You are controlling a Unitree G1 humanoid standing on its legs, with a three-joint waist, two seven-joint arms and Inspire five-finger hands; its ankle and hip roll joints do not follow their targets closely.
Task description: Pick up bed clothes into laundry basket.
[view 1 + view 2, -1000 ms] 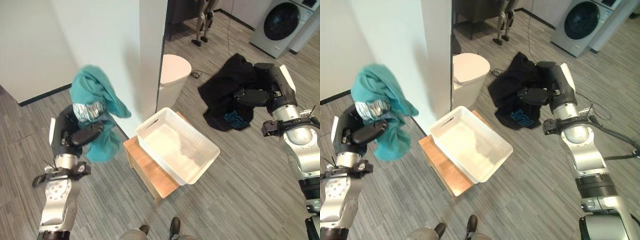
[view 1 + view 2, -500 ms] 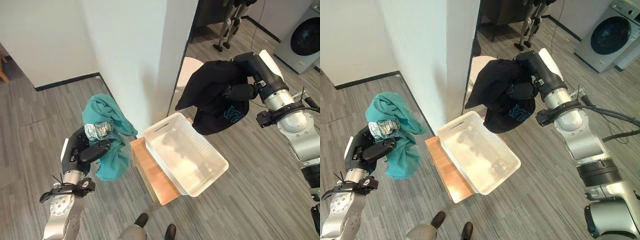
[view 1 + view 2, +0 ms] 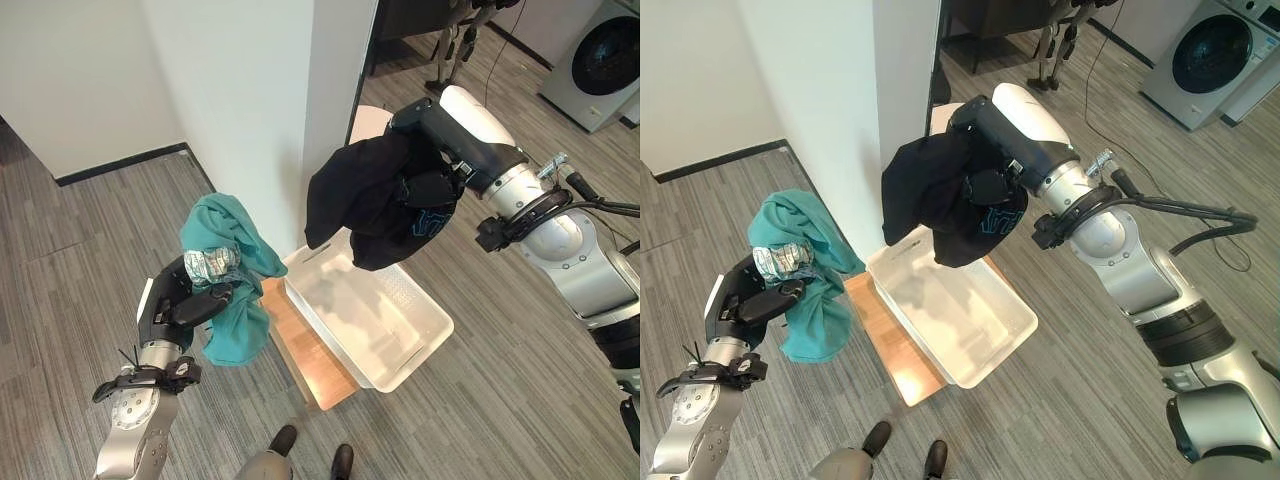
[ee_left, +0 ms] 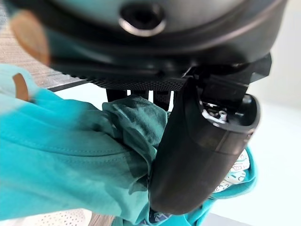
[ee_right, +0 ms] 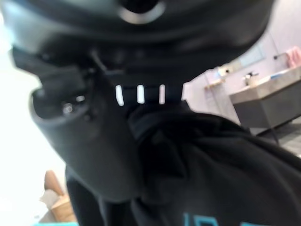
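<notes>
The right hand [image 3: 432,185] has its fingers and thumb curled into a black garment with a teal print [image 3: 375,200], which hangs in loose folds from the grip and dangles above the far end of the white perforated plastic laundry basket [image 3: 425,330]; whether its lowest fold touches the basket's rim or hangs just clear cannot be told. In the right wrist view the same black cloth [image 5: 211,160] bunches up right against the hand's dark bulk. The left hand [image 3: 190,305] is clamped on a teal cloth garment with a patterned silvery patch [image 3: 228,290], thumb pressed over the gathered fabric, and holds it up in the air beside the basket's near-left side, well off the floor; most of the cloth droops below and in front of the hand. The left wrist view shows the teal folds [image 4: 70,146] wedged between thumb and fingers. The basket sits slantwise on a low light-brown wooden stand [image 3: 305,355] on the grey wood-plank floor [image 3: 70,280], with a white wall corner [image 3: 250,100] just behind it and a washing machine [image 3: 1210,55] well apart.
</notes>
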